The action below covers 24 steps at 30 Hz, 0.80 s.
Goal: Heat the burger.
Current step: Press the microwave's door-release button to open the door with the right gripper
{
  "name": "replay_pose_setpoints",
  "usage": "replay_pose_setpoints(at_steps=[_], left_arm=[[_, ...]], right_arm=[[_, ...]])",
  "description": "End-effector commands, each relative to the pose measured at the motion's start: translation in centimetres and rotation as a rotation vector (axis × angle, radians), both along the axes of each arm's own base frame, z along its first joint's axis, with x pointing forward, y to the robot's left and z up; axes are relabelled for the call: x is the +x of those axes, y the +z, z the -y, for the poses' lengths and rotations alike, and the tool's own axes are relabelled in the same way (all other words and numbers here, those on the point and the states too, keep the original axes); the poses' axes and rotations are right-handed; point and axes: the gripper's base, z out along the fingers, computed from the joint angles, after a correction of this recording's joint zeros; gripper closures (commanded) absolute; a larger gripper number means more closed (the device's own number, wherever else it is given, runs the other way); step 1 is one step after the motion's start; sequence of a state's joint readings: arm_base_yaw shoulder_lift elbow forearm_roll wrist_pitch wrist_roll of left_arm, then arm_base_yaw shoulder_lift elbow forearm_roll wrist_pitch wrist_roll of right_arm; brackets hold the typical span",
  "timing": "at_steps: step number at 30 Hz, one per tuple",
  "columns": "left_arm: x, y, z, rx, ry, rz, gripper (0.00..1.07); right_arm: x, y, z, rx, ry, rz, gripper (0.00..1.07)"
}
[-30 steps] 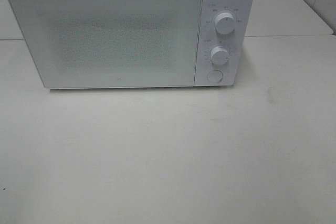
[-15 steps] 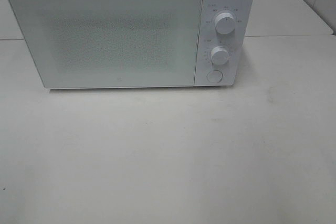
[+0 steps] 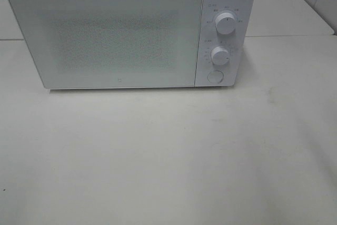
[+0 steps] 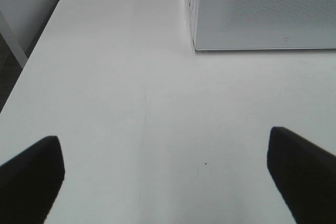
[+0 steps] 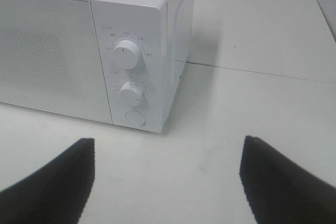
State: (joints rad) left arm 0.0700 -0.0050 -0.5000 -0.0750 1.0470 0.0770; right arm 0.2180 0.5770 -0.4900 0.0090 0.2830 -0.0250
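Gripping state, left gripper [image 4: 164,150]: we find the jaws spread wide with nothing between them. Its two dark fingers [image 4: 31,179] show at the edges of the left wrist view, over bare table [image 4: 131,77].
State of right gripper [image 5: 168,145]: the jaws stand wide apart and hold nothing. Its dark fingers [image 5: 55,182] hang above the table in front of the control panel [image 5: 128,77].
Contact: we see neither gripper touching the table or the appliance.
Table surface: white and matt. We note faint scratches and a small dark speck [image 4: 205,163] ahead of the left gripper.
Microwave [image 3: 121,35]: white, standing on the far part of the table with its front towards both grippers and apart from them.
Door [image 3: 110,38]: shut and flush with the casing. Its dotted window is pale and we cannot see through it.
Controls: right of the door, stacked in one column. The upper knob [image 3: 225,23] has its mark pointing up, the lower knob [image 3: 220,56] sits beneath it, and the round button [image 3: 214,76] is lowest.
Task item (burger): we cannot tell where it is, as the shut door gives no view inside.
Second table [image 3: 287,11]: white, butted against the first behind the microwave, with a seam between them.
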Motion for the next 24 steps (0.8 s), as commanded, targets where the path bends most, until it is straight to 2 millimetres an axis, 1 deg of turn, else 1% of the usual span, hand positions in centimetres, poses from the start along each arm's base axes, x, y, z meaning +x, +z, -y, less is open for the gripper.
replay_pose_setpoints(at_steps=[1,2,3,4,5,7,8,9,10,11,12,13,15,16,18,19,21,22,24], left_arm=[[-0.2,0.0,0.0,-0.007,0.004,0.026,0.06],[-0.2,0.0,0.0,-0.007,0.004,0.026,0.06],[-0.2,0.0,0.0,-0.007,0.004,0.026,0.06],[-0.2,0.0,0.0,-0.007,0.004,0.026,0.06],[-0.2,0.0,0.0,-0.007,0.004,0.026,0.06],[-0.2,0.0,0.0,-0.007,0.004,0.026,0.06],[-0.2,0.0,0.0,-0.007,0.004,0.026,0.06],[-0.2,0.0,0.0,-0.007,0.004,0.026,0.06],[-0.2,0.0,0.0,-0.007,0.004,0.026,0.06],[-0.2,0.0,0.0,-0.007,0.004,0.026,0.06],[-0.2,0.0,0.0,-0.007,0.004,0.026,0.06],[-0.2,0.0,0.0,-0.007,0.004,0.026,0.06],[-0.2,0.0,0.0,-0.007,0.004,0.026,0.06],[-0.2,0.0,0.0,-0.007,0.004,0.026,0.06],[-0.2,0.0,0.0,-0.007,0.004,0.026,0.06],[-0.2,0.0,0.0,-0.007,0.004,0.026,0.06],[-0.2,0.0,0.0,-0.007,0.004,0.026,0.06],[-0.2,0.0,0.0,-0.007,0.004,0.026,0.06],[-0.2,0.0,0.0,-0.007,0.004,0.026,0.06]], right_arm=[[1.6,-0.1,-0.2,0.015,-0.012,0.025,0.34],[1.6,-0.1,-0.2,0.015,-0.012,0.025,0.34],[2.6,-0.4,-0.4,0.015,-0.012,0.022,0.34],[2.6,-0.4,-0.4,0.015,-0.012,0.022,0.34],[3.5,-0.7,-0.6,0.015,-0.013,0.026,0.34],[3.9,-0.8,-0.7,0.016,-0.013,0.028,0.34],[4.8,-1.1,-0.9,0.017,-0.014,0.034,0.34],[5.2,-1.2,-1.0,0.017,-0.014,0.037,0.34],[5.2,-1.2,-1.0,0.017,-0.014,0.037,0.34],[6.0,-1.7,-1.2,0.017,-0.014,0.037,0.34],[6.4,-1.8,-1.2,0.018,-0.015,0.043,0.34],[6.4,-1.8,-1.2,0.018,-0.015,0.043,0.34],[7.9,-2.5,-1.5,0.022,-0.016,0.062,0.34],[7.9,-2.5,-1.5,0.022,-0.016,0.062,0.34],[9.0,-3.1,-1.8,0.025,-0.016,0.077,0.34],[9.0,-3.1,-1.8,0.025,-0.016,0.077,0.34],[10.1,-3.9,-2.0,0.025,-0.017,0.079,0.34],[10.1,-3.9,-2.0,0.025,-0.017,0.079,0.34],[10.9,-4.7,-2.2,0.025,-0.018,0.08,0.34]])
